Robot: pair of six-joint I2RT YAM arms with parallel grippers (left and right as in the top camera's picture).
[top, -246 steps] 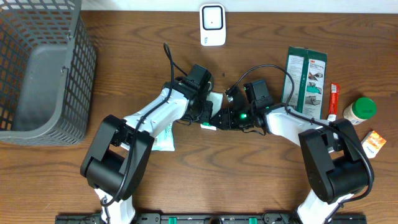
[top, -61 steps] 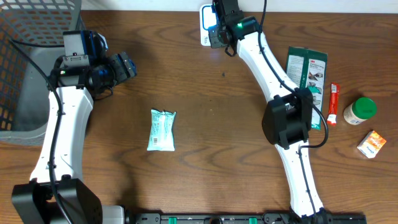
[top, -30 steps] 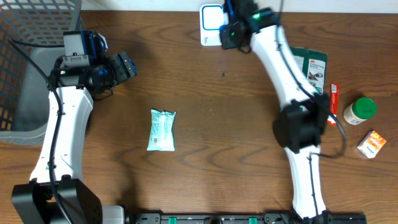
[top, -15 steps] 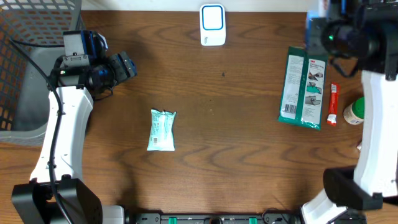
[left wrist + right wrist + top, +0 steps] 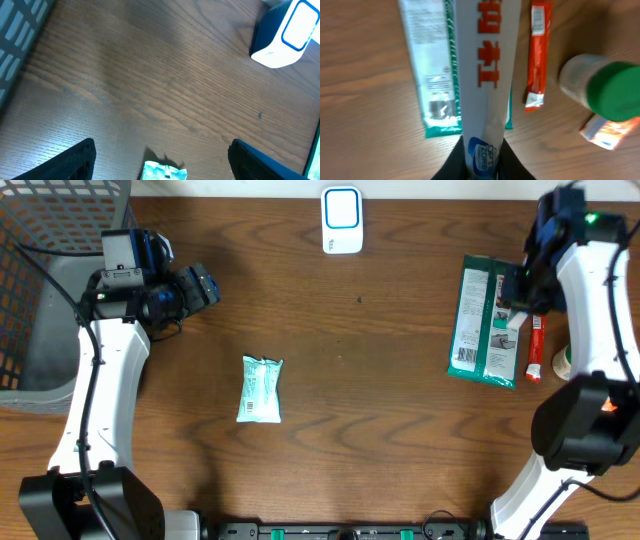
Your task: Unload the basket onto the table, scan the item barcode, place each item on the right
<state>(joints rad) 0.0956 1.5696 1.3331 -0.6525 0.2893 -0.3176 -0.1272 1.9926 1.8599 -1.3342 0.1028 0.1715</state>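
**Wide-Set Fingers Above the Wood**

The left gripper point(image 5: 161, 144) is seen with its dark fingers point(image 5: 75, 160) spread well apart at the lower corners. A pale green packet point(image 5: 165, 172) (only its top edge) is shown at the bottom, between them. A white, blue-faced scanner point(image 5: 282, 35) is set on the table point(image 5: 150, 85) upper right. A grey basket point(image 5: 20, 30) is glimpsed upper left.

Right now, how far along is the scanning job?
Done, it seems: the white tube was at the scanner moments ago. In hand: the right end effector holds it over the green package. Left: setting it down. The teal packet lies untouched, and the left end effector is open.
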